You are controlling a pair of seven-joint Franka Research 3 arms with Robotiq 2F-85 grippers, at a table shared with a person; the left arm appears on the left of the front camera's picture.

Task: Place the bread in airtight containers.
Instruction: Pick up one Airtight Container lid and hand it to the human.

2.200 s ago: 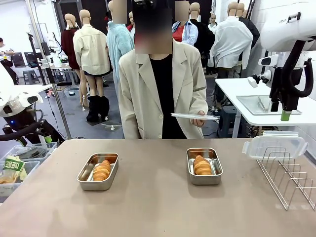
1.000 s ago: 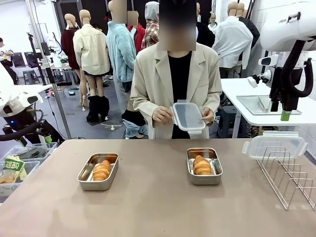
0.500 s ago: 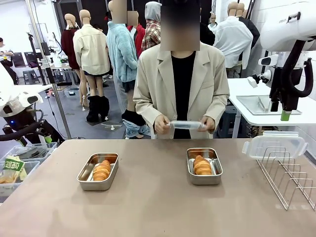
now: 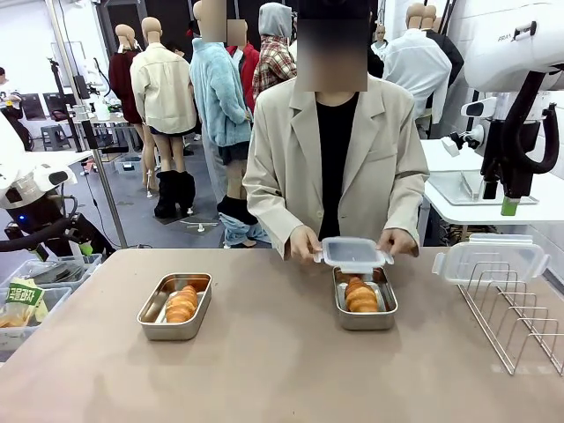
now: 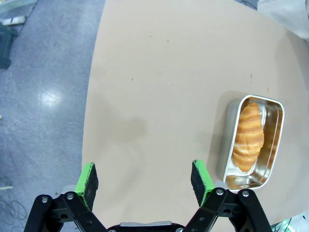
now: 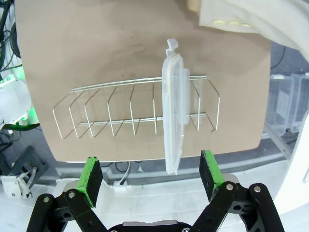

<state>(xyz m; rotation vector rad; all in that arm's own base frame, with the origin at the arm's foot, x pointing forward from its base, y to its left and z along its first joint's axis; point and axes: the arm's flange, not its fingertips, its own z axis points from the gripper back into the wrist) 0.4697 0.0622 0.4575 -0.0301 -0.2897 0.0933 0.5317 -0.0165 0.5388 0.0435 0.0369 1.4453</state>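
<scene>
Front view: two open steel containers are seen on the table [image 4: 264,370]. The left container [image 4: 146,319] is at lower left of centre, the right container [image 4: 389,319] at lower right of centre, well apart. One roll is laid in each: the left roll [image 4: 181,303] and the right roll [image 4: 360,295], both lying lengthwise inside the trays.

A translucent lid [image 4: 354,253] is held flat by the person's hands [image 4: 305,244], one at each end, at the far rim of the right container. Whether the lid touches the rim cannot be told. The roll underneath is left mostly uncovered.

At the right edge of the frame a second lid [image 4: 490,261] is propped on a wire rack [image 4: 520,326].

Left wrist view: the left hand [image 5: 143,174] is seen spread wide, nothing between its green pads [image 5: 88,178], above bare table. The left container [image 5: 227,159] with its roll [image 5: 248,137] is seen at the right of the frame, off to the side of the fingers, not touched.

Right wrist view: the right hand [image 6: 149,169] is also spread wide and empty, above the near table edge. The second lid [image 6: 173,111] is seen standing on edge in the rack [image 6: 120,108], at frame centre. A beige sleeve [image 6: 241,14] is seen at upper right.
</scene>
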